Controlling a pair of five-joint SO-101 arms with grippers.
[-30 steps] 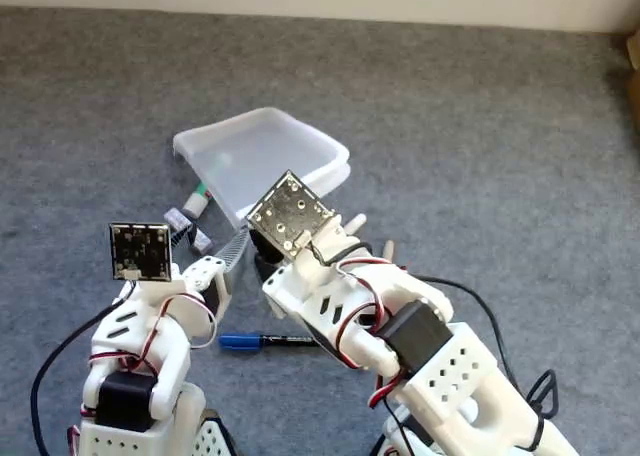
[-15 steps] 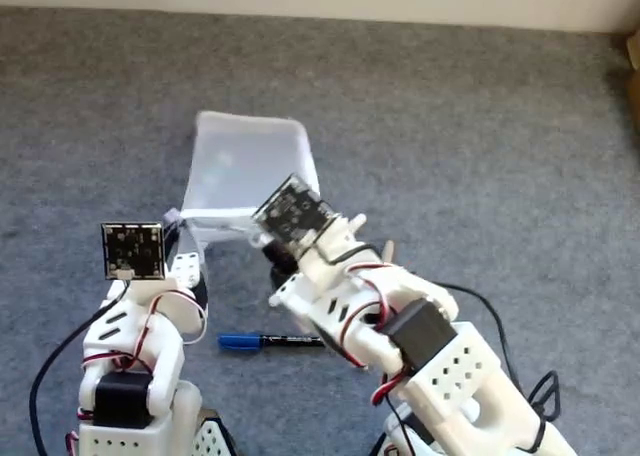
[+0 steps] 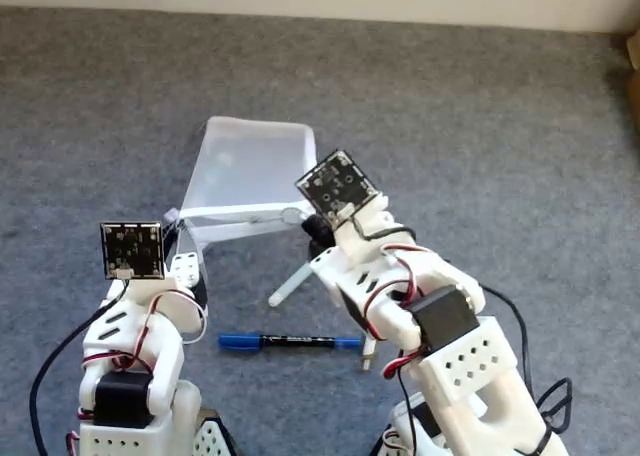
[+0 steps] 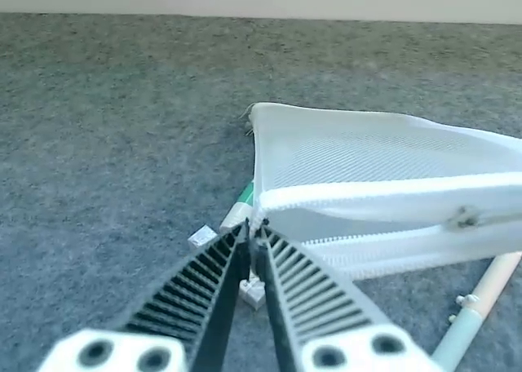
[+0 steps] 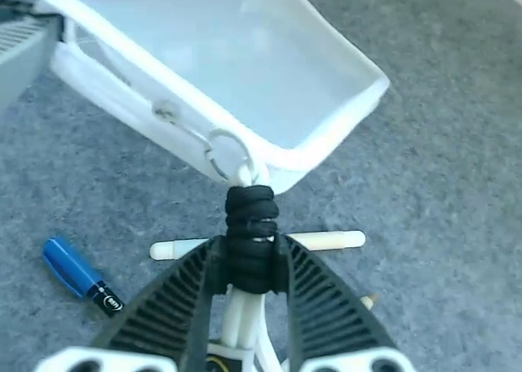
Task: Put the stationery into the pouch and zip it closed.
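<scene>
Pouch (image 3: pixel 250 166) is mid-surface, just beyond both arms, lifted at its near edge.
- Left fingers (image 4: pixel 208 278) are pinched on the pouch's near-left corner, at the end of the zip tape.
- Right fingers (image 5: pixel 189 289) are clamped on the black pull tab (image 5: pixel 250 233), which hangs from the ring at the near-right end.
- I can't tell how far the zip is open.

Nothing is loaded yet:
- The blue pen (image 3: pixel 285 342) lies near, between the arm bases.
- The white pen (image 3: pixel 288 284) lies just on the near side of the pouch.
- A green-tipped piece (image 4: pixel 241 199) and small white bits (image 4: pixel 202 239) sit by the held corner.

Handling, my read:
- The pouch is thin, soft and light. It will sag and the mouth won't hold open by itself.
- Keep hold of the stiff zip tape and the tab, not the floppy wall.
- The pens are stiff, light and round, so they will likely roll. Take them mid-barrel, across the axis.
- The small bits are fiddly and need a tip pinch.
</scene>
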